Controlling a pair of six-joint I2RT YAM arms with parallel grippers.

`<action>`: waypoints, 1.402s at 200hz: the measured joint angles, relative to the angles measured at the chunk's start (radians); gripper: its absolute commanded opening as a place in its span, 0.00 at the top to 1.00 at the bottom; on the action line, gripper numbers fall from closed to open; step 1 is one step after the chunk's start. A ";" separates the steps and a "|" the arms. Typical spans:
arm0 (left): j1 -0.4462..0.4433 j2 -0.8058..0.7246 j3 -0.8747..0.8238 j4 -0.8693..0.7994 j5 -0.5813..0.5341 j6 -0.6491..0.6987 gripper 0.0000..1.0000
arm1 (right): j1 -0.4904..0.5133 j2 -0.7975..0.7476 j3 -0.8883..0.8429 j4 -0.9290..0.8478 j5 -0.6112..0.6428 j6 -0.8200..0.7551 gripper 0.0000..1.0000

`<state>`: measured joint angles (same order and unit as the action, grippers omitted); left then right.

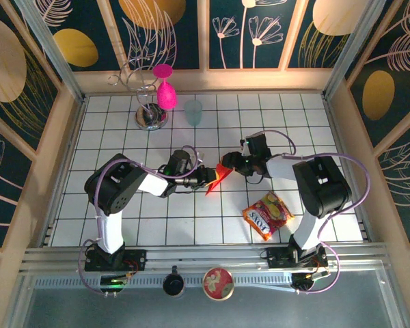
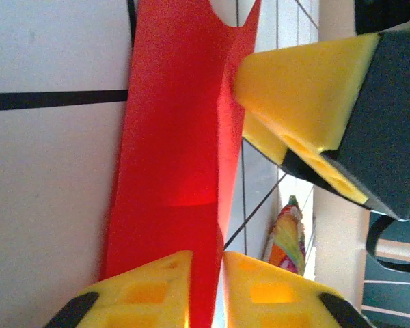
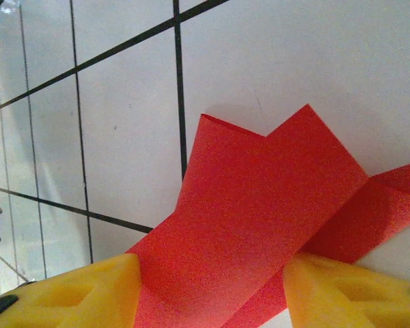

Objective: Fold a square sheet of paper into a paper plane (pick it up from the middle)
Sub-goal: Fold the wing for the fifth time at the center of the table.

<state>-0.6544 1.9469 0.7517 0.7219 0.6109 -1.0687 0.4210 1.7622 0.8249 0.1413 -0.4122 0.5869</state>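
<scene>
The square sheet of paper (image 1: 219,179), bright red and partly folded, lies on the table's middle between my two grippers. My left gripper (image 1: 210,176) meets it from the left. In the left wrist view the paper (image 2: 171,137) runs edge-on between the left gripper (image 2: 206,256) jaws, which stand slightly apart with a sliver of light beside the sheet. My right gripper (image 1: 231,164) comes from the right, and its yellow fingers (image 2: 294,82) touch the sheet's far edge. In the right wrist view the folded paper (image 3: 260,191) spans the wide gap of the right gripper (image 3: 212,273).
A red-and-yellow snack packet (image 1: 268,214) lies near the right arm's base, also seen as the packet (image 2: 290,239). At the back stand a pink goblet (image 1: 165,92) on a metal rack (image 1: 150,116) and a pale blue cup (image 1: 193,111). Wooden walls ring the tiled table (image 1: 126,214).
</scene>
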 measured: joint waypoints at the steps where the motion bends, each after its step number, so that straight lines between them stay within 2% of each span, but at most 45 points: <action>1: 0.000 0.000 0.000 -0.002 -0.001 0.003 0.77 | 0.000 0.000 0.000 -0.001 0.001 0.000 0.44; 47: 0.000 -0.029 0.000 -0.076 -0.047 0.047 0.67 | 0.016 0.011 0.031 -0.050 0.047 0.018 0.45; 120: -0.002 -0.198 -0.048 -0.156 -0.154 0.112 0.55 | 0.018 0.016 0.042 -0.064 0.056 0.044 0.45; 184: -0.066 -0.206 -0.005 -0.343 -0.247 0.222 0.56 | 0.018 0.021 0.046 -0.071 0.058 0.052 0.46; 280: -0.071 -0.134 0.063 -0.413 -0.257 0.280 0.67 | 0.018 0.021 0.046 -0.071 0.063 0.059 0.46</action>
<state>-0.7258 1.8133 0.8150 0.3092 0.3542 -0.7891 0.4389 1.7832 0.8711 0.0704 -0.3489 0.6460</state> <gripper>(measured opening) 0.341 0.540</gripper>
